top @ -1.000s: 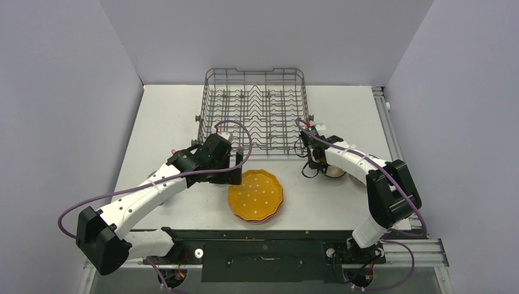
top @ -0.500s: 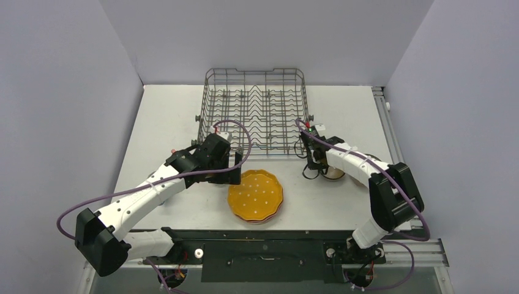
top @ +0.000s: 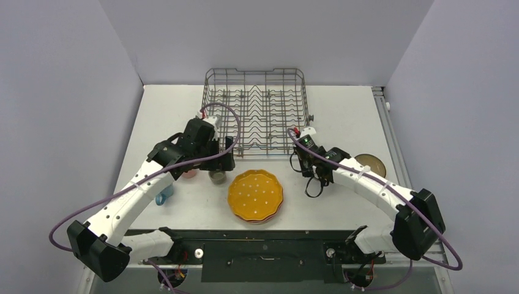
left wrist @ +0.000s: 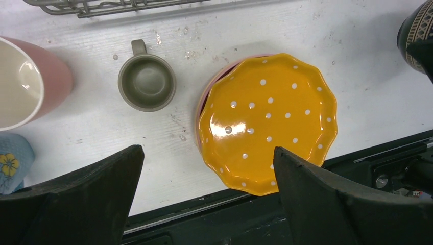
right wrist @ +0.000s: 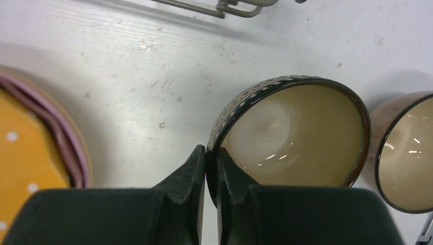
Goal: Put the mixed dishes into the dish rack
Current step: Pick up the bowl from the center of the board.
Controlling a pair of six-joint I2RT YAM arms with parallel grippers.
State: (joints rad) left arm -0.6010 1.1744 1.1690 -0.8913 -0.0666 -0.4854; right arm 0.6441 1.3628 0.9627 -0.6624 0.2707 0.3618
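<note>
The orange-yellow dotted plate [top: 255,195] lies on pink plates [right wrist: 61,132] near the table's front edge. My left gripper [top: 214,162] is open and empty, hovering above the grey-green cup [left wrist: 147,82], with the pink cup [left wrist: 25,87] and the blue flowered mug [left wrist: 13,161] to its left. My right gripper [right wrist: 210,158] is shut on the rim of the dark brown bowl [right wrist: 296,138], right of the plates and in front of the dish rack [top: 256,110]. The terracotta bowl [top: 370,164] sits on the table further right. The rack holds no dishes.
A black rail [top: 263,242] runs along the table's near edge, just in front of the plates. Purple cables loop from both arms. The grey walls close in at left, back and right.
My right gripper has risen with the dark brown bowl, uncovering the terracotta bowl. My left arm has shifted left and back, uncovering the pink cup, grey-green cup and blue mug.
</note>
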